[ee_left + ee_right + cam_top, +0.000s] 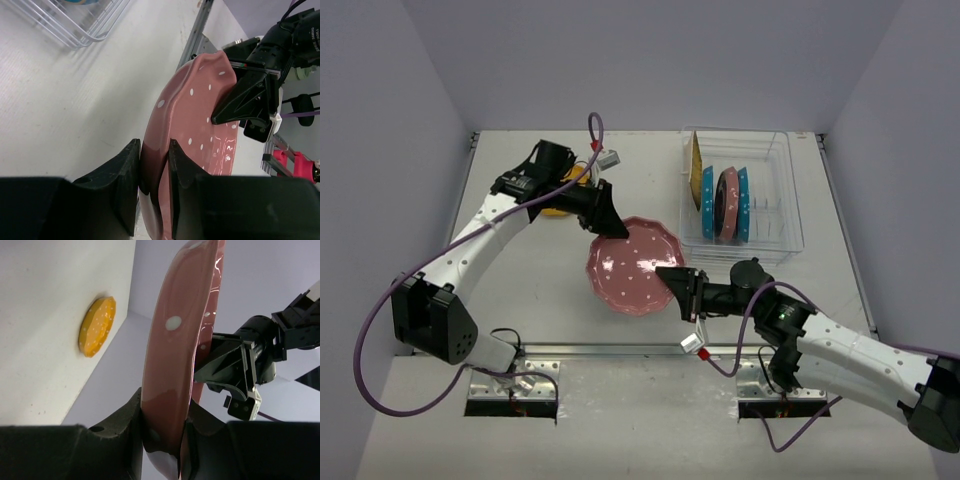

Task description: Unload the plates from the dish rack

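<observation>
A pink polka-dotted plate [632,265] is held off the table between both arms. My left gripper [613,228] is shut on its far rim, seen in the left wrist view [154,150] with the plate [195,115] between the fingers. My right gripper [672,280] is shut on its near right rim, seen in the right wrist view [162,425] around the plate [180,340]. The clear dish rack [790,190] at the back right holds a yellow plate [695,165], a teal plate [708,200], a pink plate [728,203] and another teal plate [744,205], all on edge.
A yellow-orange plate [565,190] lies flat on the table under my left arm, also in the right wrist view [97,326]. The rack's corner [75,25] shows in the left wrist view. Walls enclose the table on three sides.
</observation>
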### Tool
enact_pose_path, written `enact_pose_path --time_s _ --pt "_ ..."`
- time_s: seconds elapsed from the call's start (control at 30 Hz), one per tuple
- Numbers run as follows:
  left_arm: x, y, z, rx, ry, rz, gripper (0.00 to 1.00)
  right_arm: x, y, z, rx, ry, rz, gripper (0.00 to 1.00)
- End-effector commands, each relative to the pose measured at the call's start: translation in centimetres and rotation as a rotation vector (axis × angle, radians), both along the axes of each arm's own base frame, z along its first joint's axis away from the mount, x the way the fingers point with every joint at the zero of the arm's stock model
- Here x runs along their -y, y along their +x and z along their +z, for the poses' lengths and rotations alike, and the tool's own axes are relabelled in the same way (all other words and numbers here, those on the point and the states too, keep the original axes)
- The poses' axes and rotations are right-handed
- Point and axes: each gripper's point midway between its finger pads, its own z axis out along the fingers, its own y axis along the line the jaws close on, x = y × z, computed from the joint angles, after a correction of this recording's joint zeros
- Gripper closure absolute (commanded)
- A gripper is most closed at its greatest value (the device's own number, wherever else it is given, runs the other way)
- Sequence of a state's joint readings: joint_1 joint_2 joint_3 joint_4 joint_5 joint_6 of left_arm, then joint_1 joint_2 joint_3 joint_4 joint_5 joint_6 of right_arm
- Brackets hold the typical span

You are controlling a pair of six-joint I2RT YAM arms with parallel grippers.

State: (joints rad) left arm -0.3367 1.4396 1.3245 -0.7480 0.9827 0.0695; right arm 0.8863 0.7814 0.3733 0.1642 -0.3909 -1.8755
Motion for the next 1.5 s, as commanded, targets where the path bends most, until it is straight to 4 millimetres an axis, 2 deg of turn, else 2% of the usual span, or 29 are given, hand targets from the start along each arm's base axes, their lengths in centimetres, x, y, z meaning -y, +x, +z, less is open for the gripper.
enact_pose_path --time_s 0.0,0.1,0.2,0.27,0.33,0.37,0.57,0.67,0.73,0.97,1.07,1.13,1.3,1.33,1.4,1.47 --pt "0.9 -3.1 0.8 0.025 -0.076 -0.139 1.00 0.0 0.5 10.0 0.240 0.266 -0.029 1.00" --pt "0.6 -4.0 -0.2 -0.024 -0.065 -0.161 0.95 0.1 1.0 10.3 0.238 0.273 -0.053 1.00" --pt "0.5 -4.5 -0.8 -0.032 -0.064 -0.172 1.00 0.2 1.4 10.5 0.230 0.277 -0.072 0.99" --pt "0.4 -4.9 -0.9 -0.028 -0.069 -0.178 1.00 0.2 1.6 10.2 0.218 0.272 -0.082 0.90" --pt "0.2 -5.0 -0.9 -0.022 -0.068 -0.173 1.00 0.4 1.7 9.9 0.208 0.267 -0.092 0.71" --pt "0.2 -5.0 -0.9 -0.017 -0.069 -0.171 1.00 0.4 1.7 9.8 0.204 0.263 -0.094 0.68" --pt "-1.4 -3.3 -0.2 -0.051 -0.135 -0.115 1.00 0.6 2.9 8.2 0.137 0.236 -0.153 0.35" --pt "-2.3 -2.5 -0.5 -0.080 -0.156 -0.092 1.00 0.6 3.2 8.0 0.126 0.236 -0.167 0.32" --pt "-2.9 -2.3 -0.9 -0.097 -0.163 -0.080 1.00 0.4 3.5 7.6 0.113 0.229 -0.175 0.23" --pt "-4.2 -1.5 -1.0 -0.108 -0.186 -0.040 1.00 0.3 4.4 6.4 0.084 0.214 -0.213 0.01" --pt "-4.8 -0.8 -0.9 -0.109 -0.194 -0.016 1.00 0.4 4.7 6.0 0.074 0.207 -0.230 0.01" --pt "-5.4 -0.2 -0.7 -0.110 -0.205 0.005 1.00 0.6 4.9 5.8 0.067 0.205 -0.241 0.01" --pt "-9.5 4.0 -0.4 -0.118 -0.248 0.128 1.00 1.2 5.4 5.3 0.042 0.201 -0.286 0.01" --pt "-10.7 4.8 -0.7 -0.142 -0.256 0.164 1.00 1.4 5.4 5.1 0.038 0.199 -0.295 0.01" --pt "-12.8 7.3 -0.1 -0.120 -0.265 0.225 1.00 1.6 5.6 5.0 0.030 0.201 -0.308 0.01" --pt "-15.6 9.8 -0.2 -0.121 -0.265 0.317 1.00 1.9 5.7 4.9 0.020 0.205 -0.326 0.01"
